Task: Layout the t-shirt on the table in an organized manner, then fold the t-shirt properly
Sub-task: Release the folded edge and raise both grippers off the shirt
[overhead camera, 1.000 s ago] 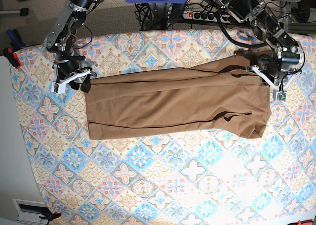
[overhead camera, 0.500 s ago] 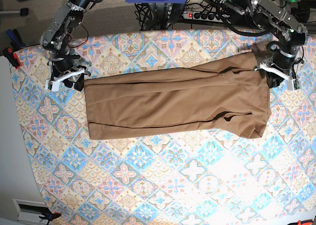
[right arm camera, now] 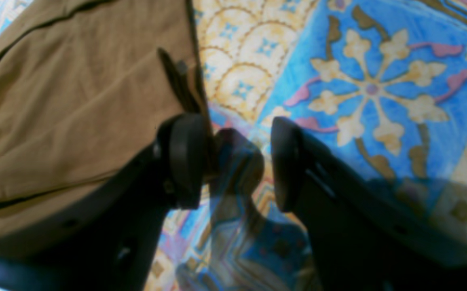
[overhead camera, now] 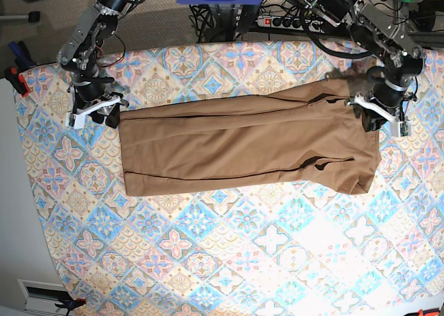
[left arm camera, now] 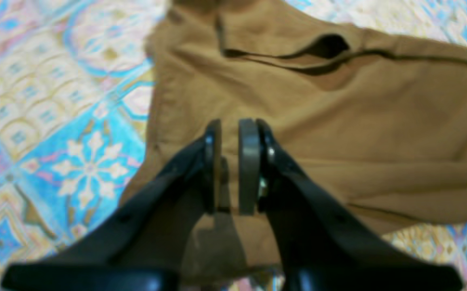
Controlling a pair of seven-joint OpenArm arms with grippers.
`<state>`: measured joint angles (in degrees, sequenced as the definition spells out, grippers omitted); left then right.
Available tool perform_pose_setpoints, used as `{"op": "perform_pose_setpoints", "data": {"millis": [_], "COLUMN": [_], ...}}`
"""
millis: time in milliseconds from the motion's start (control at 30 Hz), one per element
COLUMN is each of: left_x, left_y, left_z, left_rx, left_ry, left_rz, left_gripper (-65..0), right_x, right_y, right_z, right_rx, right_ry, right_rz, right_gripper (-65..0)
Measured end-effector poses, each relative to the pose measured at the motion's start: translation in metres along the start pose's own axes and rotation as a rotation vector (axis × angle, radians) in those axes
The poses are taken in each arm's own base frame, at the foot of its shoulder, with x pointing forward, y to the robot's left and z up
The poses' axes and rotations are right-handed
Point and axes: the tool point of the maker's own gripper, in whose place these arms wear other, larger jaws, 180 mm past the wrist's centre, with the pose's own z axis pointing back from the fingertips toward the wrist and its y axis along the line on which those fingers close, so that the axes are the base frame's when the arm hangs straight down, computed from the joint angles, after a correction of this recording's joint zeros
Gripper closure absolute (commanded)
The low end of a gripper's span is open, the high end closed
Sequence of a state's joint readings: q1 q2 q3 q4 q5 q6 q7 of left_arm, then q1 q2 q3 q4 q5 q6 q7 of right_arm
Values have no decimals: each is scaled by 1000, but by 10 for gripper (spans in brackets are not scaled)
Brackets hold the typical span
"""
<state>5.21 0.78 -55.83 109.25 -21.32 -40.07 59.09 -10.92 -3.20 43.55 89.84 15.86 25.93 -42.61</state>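
The tan-brown t-shirt [overhead camera: 243,142] lies folded lengthwise into a long strip across the table [overhead camera: 243,246]. My left gripper [overhead camera: 378,118] hovers over the strip's right end, near its far corner. In the left wrist view this gripper [left arm camera: 231,165] is shut to a thin slit above the t-shirt [left arm camera: 338,121], with no cloth pinched. My right gripper [overhead camera: 90,111] stands just off the strip's left end. In the right wrist view it [right arm camera: 235,161] is open over the bare table [right arm camera: 379,81], with the t-shirt [right arm camera: 75,101] edge beside one finger [right arm camera: 184,161].
A power strip [overhead camera: 284,21] and cables lie behind the table's far edge. A red clamp [overhead camera: 15,80] grips the table's left edge, and an orange one [overhead camera: 73,303] sits at the lower left. The patterned cloth [left arm camera: 55,101] shows beside the shirt's end.
My right gripper has drawn left, off the shirt's far-left corner. My left gripper rose toward the far edge, then came back down over the right end. The shirt has stayed put.
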Motion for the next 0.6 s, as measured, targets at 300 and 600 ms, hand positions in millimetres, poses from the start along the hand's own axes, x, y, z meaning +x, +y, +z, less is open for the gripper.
{"op": "perform_pose_setpoints", "data": {"millis": [300, 600], "left_x": [-55, -43], "left_y": [30, 13], "left_z": [-18, -24], "left_rx": [34, -12], "left_ry": [195, 133], "left_rz": [40, 3], "left_gripper": [-73, -73], "right_x": [3, 18], "right_y": [-29, -28], "right_z": [12, 19], "right_rx": [-76, -88], "right_ry": [-26, -57], "right_rz": [-41, -10], "right_gripper": [-262, -262]}}
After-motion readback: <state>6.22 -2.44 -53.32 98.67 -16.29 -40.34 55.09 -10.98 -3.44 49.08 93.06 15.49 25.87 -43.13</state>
